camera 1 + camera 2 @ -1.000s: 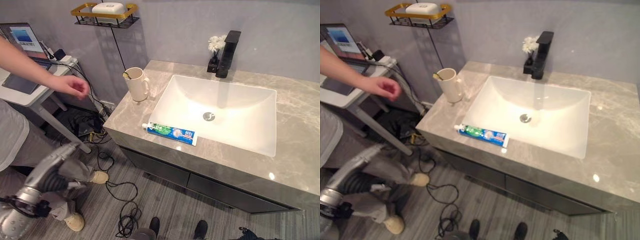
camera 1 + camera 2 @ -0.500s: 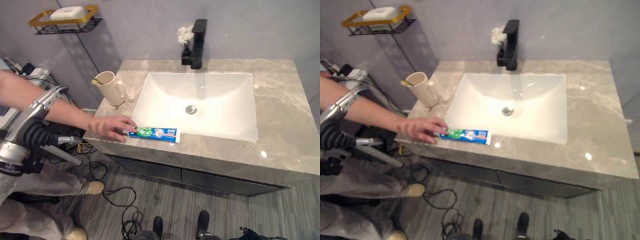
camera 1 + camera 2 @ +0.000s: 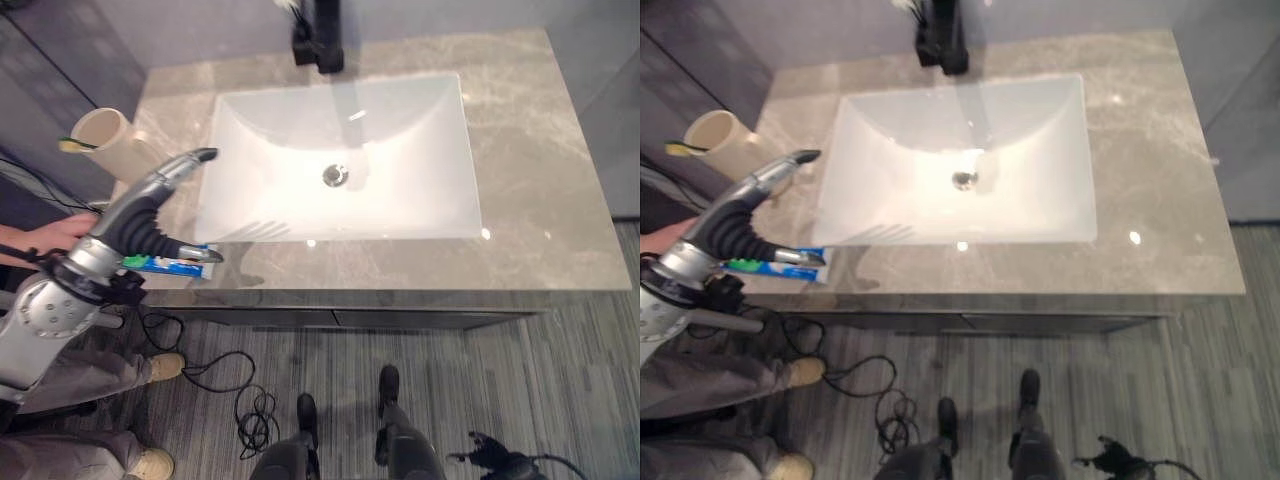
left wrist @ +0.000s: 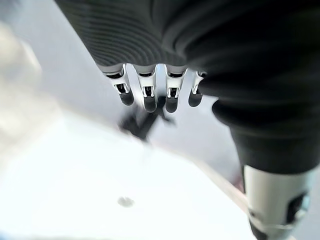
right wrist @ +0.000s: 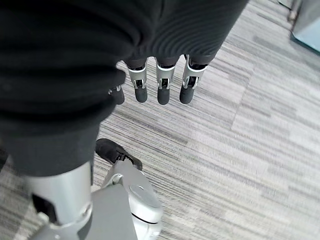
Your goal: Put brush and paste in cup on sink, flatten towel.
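A beige cup stands at the counter's left end with a yellow-green brush handle sticking out of it. The blue-green paste tube lies on the front left of the counter, partly behind my left hand. That hand hovers above the tube with straight fingers pointing toward the basin, open and holding nothing. My right hand hangs above the floor, its fingers relaxed and empty.
A person's hand rests just left of the counter, near the tube. A black faucet stands behind the white basin, whose drain sits at its middle. Cables lie on the grey plank floor below.
The camera has tipped to look more steeply down. The person's hand has drawn back left from the tube. My left hand has risen over the counter's left end.
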{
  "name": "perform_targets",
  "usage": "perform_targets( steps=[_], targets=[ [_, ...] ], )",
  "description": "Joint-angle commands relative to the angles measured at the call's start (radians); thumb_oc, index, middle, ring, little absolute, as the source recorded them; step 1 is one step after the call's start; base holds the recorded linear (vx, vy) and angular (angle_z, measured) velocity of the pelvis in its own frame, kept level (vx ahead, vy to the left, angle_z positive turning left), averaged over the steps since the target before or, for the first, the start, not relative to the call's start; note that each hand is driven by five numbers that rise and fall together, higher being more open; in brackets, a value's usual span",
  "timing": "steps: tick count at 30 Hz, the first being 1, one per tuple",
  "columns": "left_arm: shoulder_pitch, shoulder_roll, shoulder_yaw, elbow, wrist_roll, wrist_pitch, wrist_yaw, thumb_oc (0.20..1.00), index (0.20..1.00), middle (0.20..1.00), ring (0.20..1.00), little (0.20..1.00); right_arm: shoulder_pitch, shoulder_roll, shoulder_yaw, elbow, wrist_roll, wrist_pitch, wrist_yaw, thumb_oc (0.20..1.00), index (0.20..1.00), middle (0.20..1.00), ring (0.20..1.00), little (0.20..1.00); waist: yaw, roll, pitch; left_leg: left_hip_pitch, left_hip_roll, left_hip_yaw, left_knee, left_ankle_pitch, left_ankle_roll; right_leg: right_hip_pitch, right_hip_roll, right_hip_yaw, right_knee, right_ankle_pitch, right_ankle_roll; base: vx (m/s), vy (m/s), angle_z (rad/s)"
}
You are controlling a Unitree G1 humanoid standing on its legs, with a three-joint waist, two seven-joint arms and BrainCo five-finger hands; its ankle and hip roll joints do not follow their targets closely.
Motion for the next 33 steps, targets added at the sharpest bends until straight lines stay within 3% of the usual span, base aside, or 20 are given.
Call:
perform_targets(
  steps=[1, 5, 6, 7, 9, 10, 22, 33],
  targets=[
    [-0.012, -0.011, 0.023, 0.095, -0.004, 0.008, -0.005, 1.0, 1.0, 1.0, 1.0, 1.0, -0.014, -0.003, 0.013, 0.007, 0.056, 0.001, -0.027, 1.0, 1.0, 1.0, 1.0, 1.0, -0.001, -0.009, -0.027, -0.073, 0.026, -0.062, 0.003, 0.076, -0.042, 0.077, -0.085, 0.043, 0.0, -0.038, 0.124, -0.02, 0.011, -0.1],
    [-0.064, -0.068, -0.076, 0.17, 0.041, 0.029, 0.003, 1.0, 1.0, 1.0, 1.0, 1.0, -0.034, -0.01, 0.012, -0.011, 0.072, -0.002, -0.043, 1.0, 1.0, 1.0, 1.0, 1.0, -0.008, -0.011, -0.022, -0.094, 0.028, -0.05, 0.003, 0.08, -0.043, 0.046, -0.083, 0.061, 0.0, -0.029, 0.125, -0.01, 0.005, -0.2],
    [-0.086, -0.095, -0.117, 0.199, 0.085, 0.038, 0.01, 0.724, 0.724, 0.724, 0.724, 0.724, -0.04, -0.015, 0.009, -0.014, 0.079, -0.005, -0.05, 1.0, 1.0, 1.0, 1.0, 1.0, -0.015, -0.013, -0.015, -0.099, 0.03, -0.044, 0.003, 0.081, -0.044, 0.038, -0.084, 0.068, 0.0, -0.026, 0.127, 0.0, 0.005, -0.1],
    [-0.093, -0.105, -0.128, 0.209, 0.097, 0.042, 0.013, 0.558, 0.558, 0.558, 0.558, 0.558, -0.041, -0.015, 0.005, -0.017, 0.081, -0.006, -0.055, 1.0, 1.0, 1.0, 1.0, 1.0, -0.016, -0.013, -0.013, -0.101, 0.03, -0.043, 0.003, 0.081, -0.043, 0.035, -0.084, 0.07, 0.0, -0.025, 0.127, 0.01, 0.0, -0.06],
    [-0.096, -0.115, -0.136, 0.221, 0.127, 0.044, 0.024, 0.244, 0.244, 0.244, 0.244, 0.244, -0.038, -0.015, -0.002, -0.021, 0.085, -0.009, -0.059, 1.0, 1.0, 1.0, 1.0, 1.0, -0.019, -0.015, -0.011, -0.1, 0.031, -0.038, 0.003, 0.08, -0.043, 0.031, -0.083, 0.077, 0.0, -0.025, 0.128, 0.0, 0.0, 0.0],
    [-0.091, -0.117, -0.131, 0.22, 0.128, 0.046, 0.027, 0.2, 0.2, 0.2, 0.2, 0.2, -0.034, -0.015, -0.005, -0.028, 0.087, -0.011, -0.06, 1.0, 1.0, 1.0, 1.0, 1.0, -0.02, -0.016, -0.011, -0.099, 0.032, -0.036, 0.003, 0.08, -0.044, 0.03, -0.082, 0.078, 0.0, -0.024, 0.128, 0.0, 0.0, 0.0],
    [-0.011, -0.123, -0.008, 0.21, 0.167, 0.031, 0.09, 0.2, 0.2, 0.2, 0.2, 0.2, 0.016, 0.026, 0.013, 0.002, 0.053, -0.008, -0.044, 1.0, 1.0, 1.0, 1.0, 1.0, -0.018, -0.04, -0.054, -0.053, 0.051, -0.039, 0.003, 0.068, -0.052, 0.079, -0.075, 0.065, 0.0, -0.048, 0.124, 0.01, -0.012, 0.0],
    [0.024, -0.101, 0.004, 0.175, 0.245, 0.022, 0.098, 0.2, 0.2, 0.2, 0.2, 0.2, 0.033, 0.048, 0.019, -0.006, 0.055, -0.012, -0.04, 1.0, 1.0, 1.0, 1.0, 1.0, -0.015, -0.054, -0.09, 0.002, 0.067, -0.034, 0.003, 0.054, -0.057, 0.131, -0.063, 0.058, 0.0, -0.066, 0.121, 0.0, -0.005, 0.0]
  ],
)
